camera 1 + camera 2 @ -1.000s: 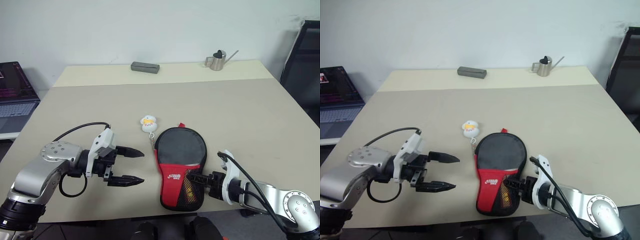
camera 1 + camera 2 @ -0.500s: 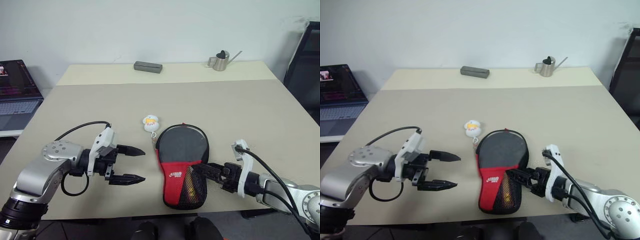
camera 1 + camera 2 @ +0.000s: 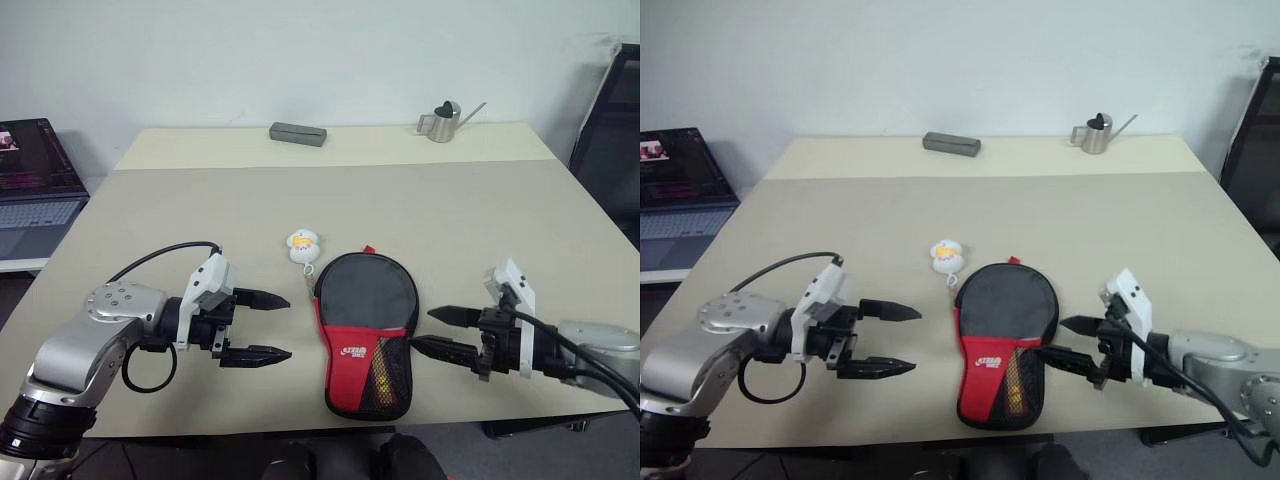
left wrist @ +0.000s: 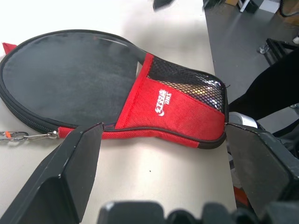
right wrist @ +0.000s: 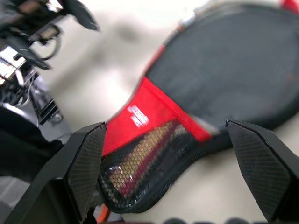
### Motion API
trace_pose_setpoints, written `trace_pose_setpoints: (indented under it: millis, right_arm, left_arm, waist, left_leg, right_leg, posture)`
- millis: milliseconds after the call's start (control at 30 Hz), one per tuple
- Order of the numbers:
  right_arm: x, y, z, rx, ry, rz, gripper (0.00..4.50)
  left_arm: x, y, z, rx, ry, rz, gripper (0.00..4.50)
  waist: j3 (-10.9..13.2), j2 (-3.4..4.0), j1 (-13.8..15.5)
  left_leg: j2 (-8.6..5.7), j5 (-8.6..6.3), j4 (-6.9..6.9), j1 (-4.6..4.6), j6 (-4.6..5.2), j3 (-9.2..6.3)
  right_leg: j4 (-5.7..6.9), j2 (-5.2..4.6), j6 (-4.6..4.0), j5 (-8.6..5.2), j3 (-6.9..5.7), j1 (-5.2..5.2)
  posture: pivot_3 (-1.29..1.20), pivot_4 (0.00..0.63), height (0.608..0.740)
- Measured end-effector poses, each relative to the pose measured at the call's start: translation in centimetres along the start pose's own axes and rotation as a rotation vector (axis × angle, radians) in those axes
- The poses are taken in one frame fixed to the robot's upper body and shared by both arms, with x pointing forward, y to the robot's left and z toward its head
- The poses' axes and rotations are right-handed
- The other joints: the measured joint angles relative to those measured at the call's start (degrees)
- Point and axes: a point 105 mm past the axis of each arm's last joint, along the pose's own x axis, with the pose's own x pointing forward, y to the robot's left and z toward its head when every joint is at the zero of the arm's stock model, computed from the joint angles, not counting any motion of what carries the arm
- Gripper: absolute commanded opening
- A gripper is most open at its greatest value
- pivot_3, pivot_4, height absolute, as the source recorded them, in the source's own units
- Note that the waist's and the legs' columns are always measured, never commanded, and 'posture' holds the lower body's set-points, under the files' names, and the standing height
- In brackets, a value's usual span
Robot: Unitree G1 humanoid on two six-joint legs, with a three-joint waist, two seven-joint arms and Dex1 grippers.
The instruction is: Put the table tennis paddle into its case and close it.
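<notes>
The tabletop (image 3: 480,215) carries the case (image 3: 366,331) close to its near edge, about midway along it, round end toward the far edge and mesh pocket toward the near one. The case lies flat and looks zipped around its rim, with the striped handle of the table tennis paddle (image 3: 383,375) showing through the mesh, so the bat sits inside.

A second ago the right gripper (image 3: 441,332) was down at the pocket end of the case, touching it. It has since lifted off, rolled over and drawn back toward the right edge, and now hovers just beside the case with its jaws spread wide and nothing between them. The left gripper (image 3: 264,325) has kept its place on the other side, also wide apart and empty. That release suggests the closing is finished or nearly so.

The ball charm (image 3: 301,244) lies just beyond the case on its short chain.

The red panel (image 4: 164,109) carries a white logo; the letters look like "DHS" under smaller characters I cannot read.
</notes>
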Motion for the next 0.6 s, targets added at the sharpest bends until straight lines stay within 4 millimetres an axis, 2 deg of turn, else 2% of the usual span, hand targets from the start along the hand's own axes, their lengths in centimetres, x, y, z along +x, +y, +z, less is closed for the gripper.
trace_pose_setpoints:
  millis: [100, 233, 367, 600]
  right_arm:
    - [1.1, -0.2, 2.0, -0.136, -0.068, -0.009, 4.47]
    - [3.2, -0.7, 2.6, -0.235, -0.111, -0.002, 4.47]
    - [4.5, -1.7, 3.3, -0.283, -0.115, 0.004, 4.47]
    - [7.5, -2.2, 2.1, -0.259, -0.068, 0.069, 4.47]
  left_arm:
    - [-0.2, 1.1, 0.0, 0.004, -0.015, 0.080, 4.50]
    - [-1.3, 4.0, -0.3, -0.004, -0.040, 0.273, 4.50]
    - [-2.3, 5.2, -0.2, 0.007, -0.051, 0.388, 4.50]
    - [-4.0, 7.5, -0.9, -0.001, -0.056, 0.579, 4.50]
  waist:
    - [0.0, -0.01, 0.3]
    - [0.0, -0.05, 0.6]
    - [0.0, -0.05, 0.8]
    - [0.0, -0.05, 0.8]
  left_leg:
    - [0.00, 0.00, 0.02, 0.02, -0.01, -0.06]
    - [-0.04, 0.01, 0.05, -0.03, -0.03, -0.08]
    - [-0.07, 0.01, 0.04, -0.06, -0.03, -0.08]
    - [-0.08, 0.02, 0.02, -0.05, -0.04, -0.09]
  right_leg:
    - [0.00, 0.01, -0.01, 0.01, -0.05, 0.04]
    - [0.00, 0.00, 0.00, 0.03, -0.04, 0.00]
    - [-0.02, -0.05, 0.01, 0.04, -0.03, -0.05]
    - [0.00, -0.05, 0.00, 0.04, -0.03, -0.08]
  posture:
    - [0.00, 0.150, 0.740]
    - [0.00, 0.150, 0.740]
    - [0.00, 0.150, 0.740]
    - [0.00, 0.150, 0.740]
